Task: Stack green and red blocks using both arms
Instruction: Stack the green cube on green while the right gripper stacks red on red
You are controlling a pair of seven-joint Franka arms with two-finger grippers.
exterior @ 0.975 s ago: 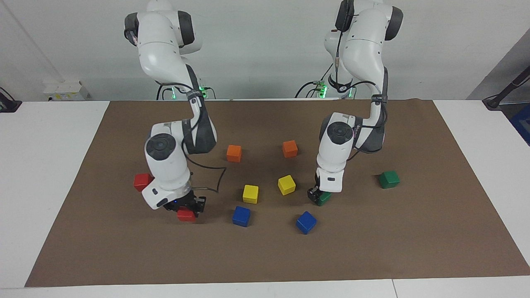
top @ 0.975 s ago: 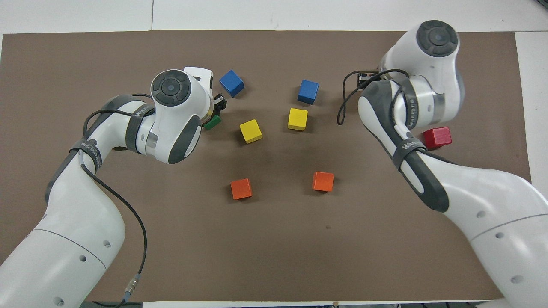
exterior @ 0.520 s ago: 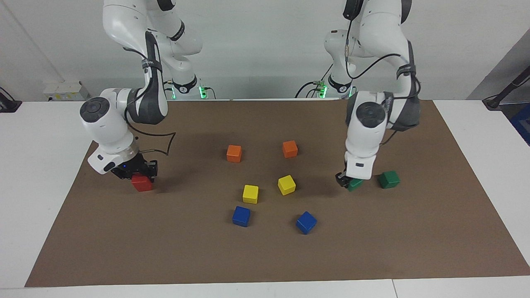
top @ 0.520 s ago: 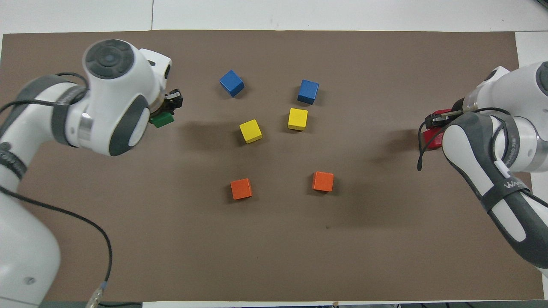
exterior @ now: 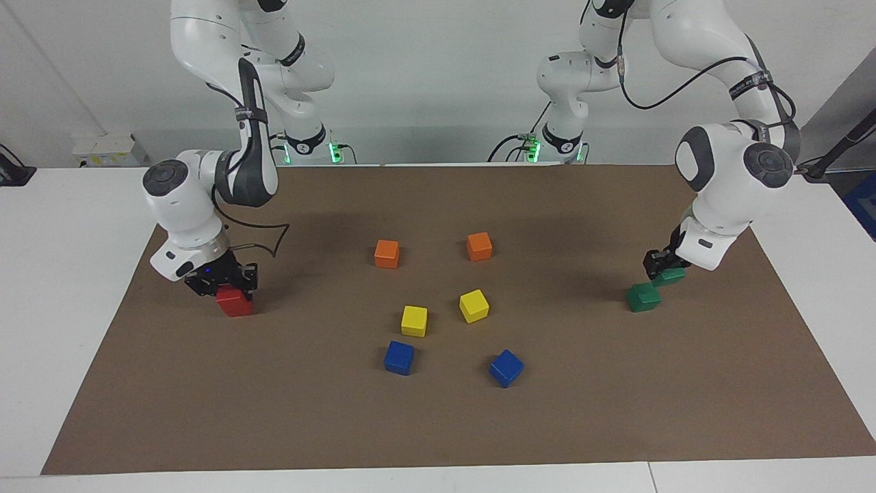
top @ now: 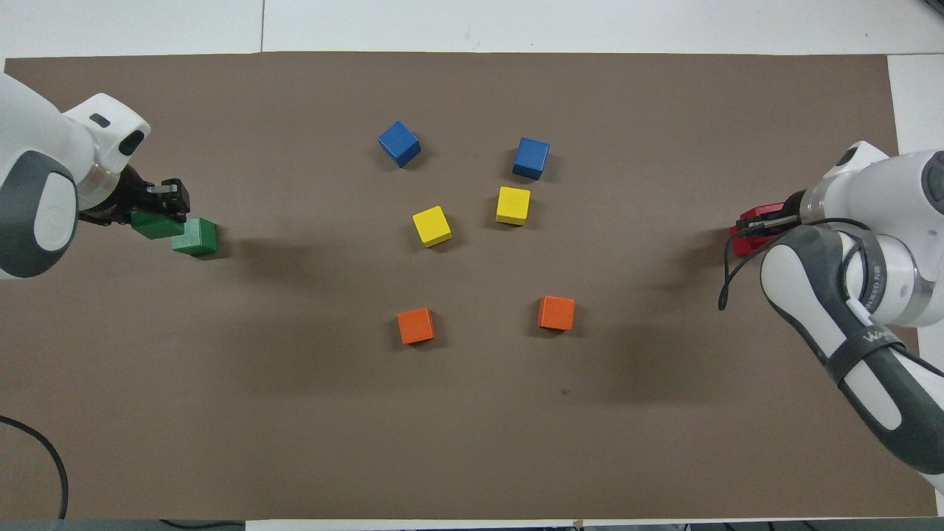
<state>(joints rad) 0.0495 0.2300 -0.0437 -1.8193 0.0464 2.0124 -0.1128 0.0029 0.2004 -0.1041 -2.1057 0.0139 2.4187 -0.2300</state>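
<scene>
Gripping a green cube (exterior: pixel 668 276) in the air, the left gripper (exterior: pixel 662 263) hangs at the facing view's right, the cube just beside the second green cube (exterior: pixel 643 298) lying on the brown mat (exterior: pixel 438 424). At that view's left, the right gripper (exterior: pixel 226 279) is clamped on a red cube (exterior: pixel 234 302); whether another lies beneath is hidden. Both white arms bend steeply down. All cubes look matte and square-edged.
</scene>
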